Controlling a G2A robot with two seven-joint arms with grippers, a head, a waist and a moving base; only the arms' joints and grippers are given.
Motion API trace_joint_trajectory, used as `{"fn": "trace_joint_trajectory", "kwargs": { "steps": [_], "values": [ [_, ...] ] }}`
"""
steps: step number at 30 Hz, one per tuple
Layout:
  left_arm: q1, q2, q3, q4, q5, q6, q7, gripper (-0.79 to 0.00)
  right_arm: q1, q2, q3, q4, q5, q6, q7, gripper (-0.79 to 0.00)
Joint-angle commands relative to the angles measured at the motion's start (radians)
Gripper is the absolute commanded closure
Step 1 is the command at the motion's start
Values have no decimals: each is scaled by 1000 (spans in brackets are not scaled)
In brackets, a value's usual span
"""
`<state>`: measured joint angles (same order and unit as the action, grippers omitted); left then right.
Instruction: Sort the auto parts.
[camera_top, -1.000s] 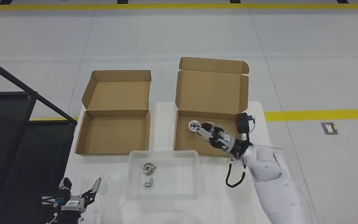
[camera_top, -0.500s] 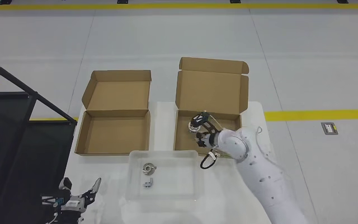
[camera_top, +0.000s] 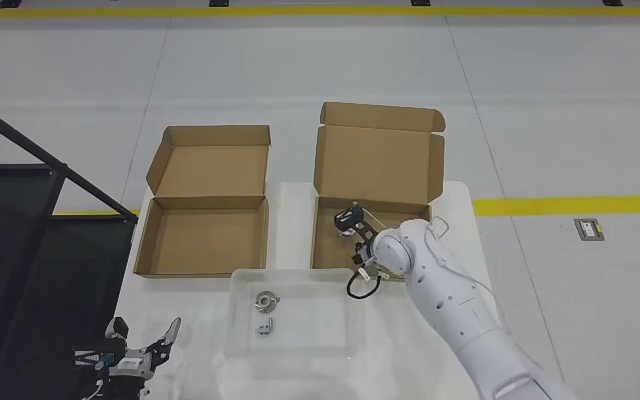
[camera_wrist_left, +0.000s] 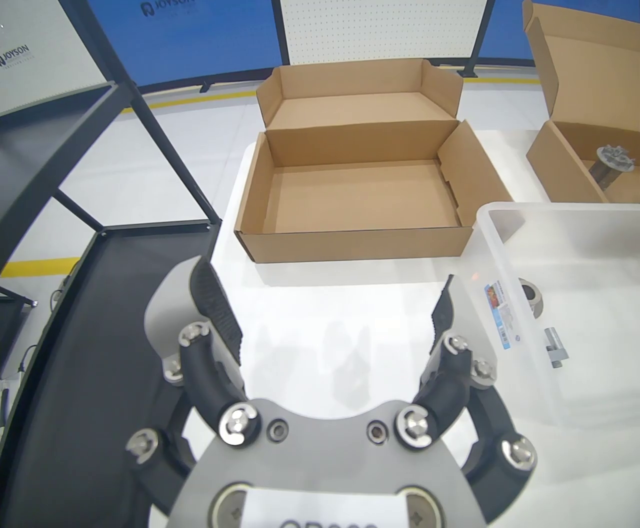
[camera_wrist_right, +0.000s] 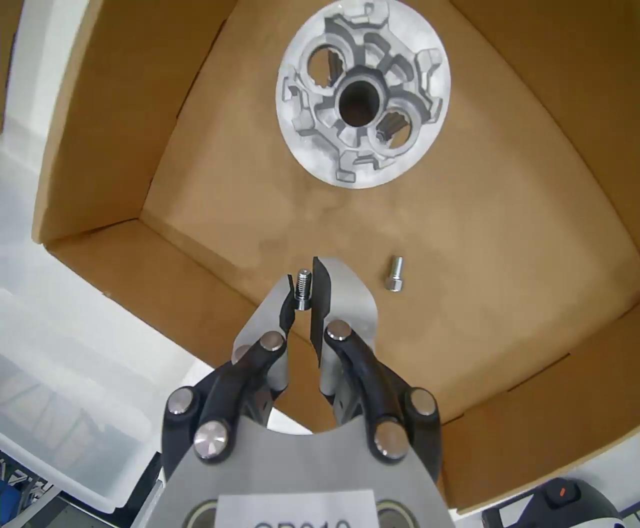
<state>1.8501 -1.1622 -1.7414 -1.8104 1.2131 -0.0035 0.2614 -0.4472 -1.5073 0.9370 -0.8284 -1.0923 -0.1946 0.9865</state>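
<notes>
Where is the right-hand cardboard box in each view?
Top view: cardboard box right of centre, arm over it.
Left wrist view: box beyond the clear bin, frame-cropped.
Right wrist view: box floor under right gripper.
Landmark: clear bin beside the box, all views.

Bright even light, faint shadows on table, bowed edges
</notes>
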Motion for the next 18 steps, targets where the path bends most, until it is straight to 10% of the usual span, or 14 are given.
{"fn": "trace_joint_trajectory", "kwargs": {
  "steps": [1, 18],
  "values": [
    [0, 0, 0, 0, 0, 0, 0, -785, 14, -5, -5, 35, 10, -5, -9, 0],
    [0, 0, 0, 0, 0, 0, 0, -785, 73, -30, -19, 210, 51, -28, -105, -172]
  ]
}}
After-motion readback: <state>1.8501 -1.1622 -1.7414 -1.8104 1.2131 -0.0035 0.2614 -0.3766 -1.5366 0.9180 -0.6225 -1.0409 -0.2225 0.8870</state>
